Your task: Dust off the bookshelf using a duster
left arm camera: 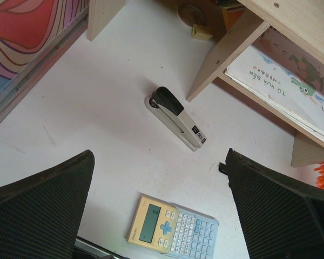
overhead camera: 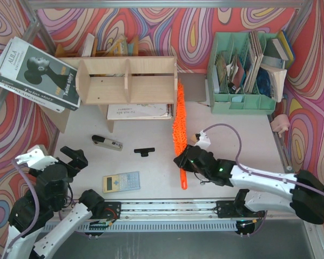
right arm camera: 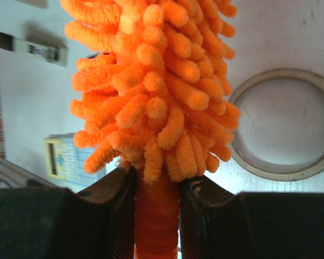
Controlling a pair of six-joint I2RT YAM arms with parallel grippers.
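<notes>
Over the white tabletop (overhead camera: 232, 135) by the bookshelf (overhead camera: 127, 81), your right fingers (right arm camera: 114, 213) pinch the duster (overhead camera: 178, 116) handle and your left fingers (left arm camera: 43, 205) spread wide, holding nothing.

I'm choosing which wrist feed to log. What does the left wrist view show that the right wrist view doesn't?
Only left wrist: a bookshelf leg, the book under it, the open left end effector. Only right wrist: the right end effector shut on the duster handle, a pale ring beside it. Both: calculator, stapler, orange duster fluff.
</notes>
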